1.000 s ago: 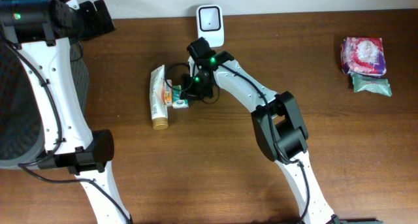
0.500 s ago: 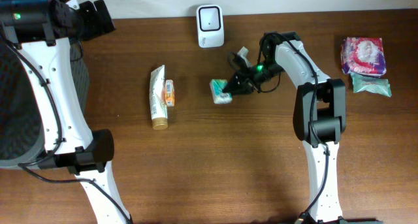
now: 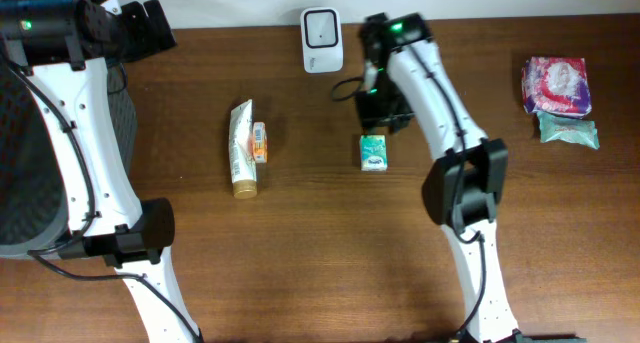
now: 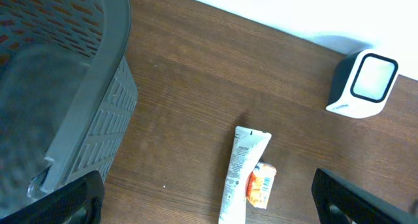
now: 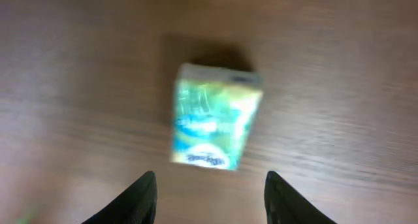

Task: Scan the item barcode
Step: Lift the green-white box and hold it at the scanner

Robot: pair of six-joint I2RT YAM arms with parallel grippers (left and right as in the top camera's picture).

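1. brown wooden table (image 3: 300,273): the only change on it is where one item now lies. the grey basket (image 3: 20,153) at the left edge has not moved.
2. right gripper (image 5: 212,198): a second ago it was clamped on the green box over at the left cluster. now its fingers are spread, touching nothing, and it hovers just right of the scanner.
3. left gripper (image 4: 208,201): fingers spread wide and empty, parked at the far left as before.
4. white barcode scanner (image 3: 322,38): in the same spot at the far edge.
5. toothpaste tube (image 3: 241,148): not shifted, left of centre.
6. green box (image 3: 373,151): released, lying flat on the table, nearer than the scanner and slightly to its right, clear of the fingers. this item's pass looks unfinished.
7. orange box (image 3: 259,143): still touching the tube, and it probably still needs scanning.
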